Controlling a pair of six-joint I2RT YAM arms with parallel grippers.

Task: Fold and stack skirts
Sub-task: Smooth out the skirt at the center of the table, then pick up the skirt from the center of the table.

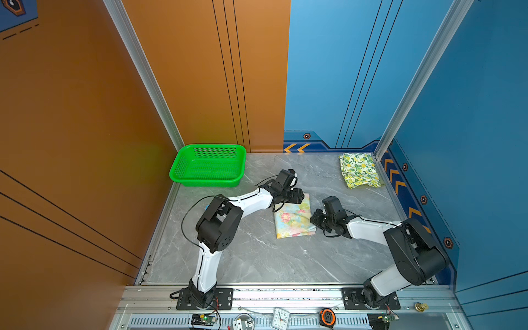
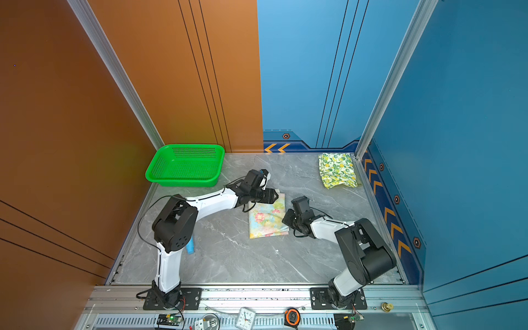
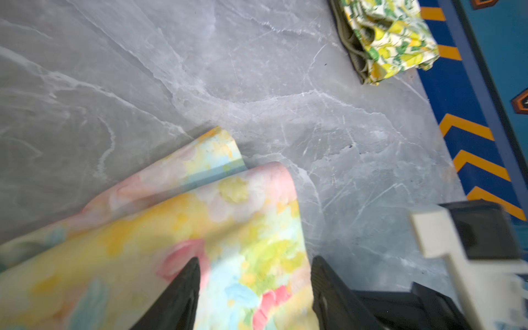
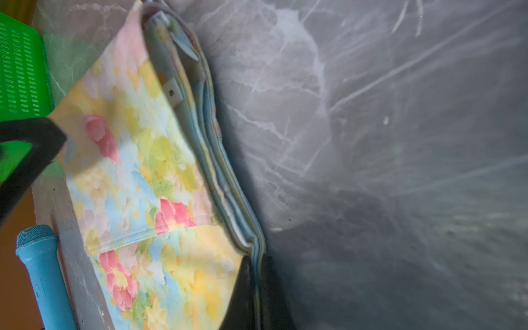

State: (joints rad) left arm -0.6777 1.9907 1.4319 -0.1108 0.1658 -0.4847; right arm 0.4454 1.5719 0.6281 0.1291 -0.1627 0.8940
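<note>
Folded pastel skirt [image 1: 294, 223] is clamped at its edge by right end effector [image 4: 253, 265], left end effector [image 3: 254, 260] gaping empty; stacking on lemon skirt [image 1: 358, 170] is judged pending.

Free passage is offered over the near table [image 1: 271, 263]; the far corners are blocked by a basket [image 1: 208, 165] and a folded lemon skirt [image 1: 358, 170].

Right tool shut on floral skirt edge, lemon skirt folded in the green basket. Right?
No: the lemon skirt lies folded on the table in the far right corner, outside the green basket; both top views show it. Rest holds.
</note>
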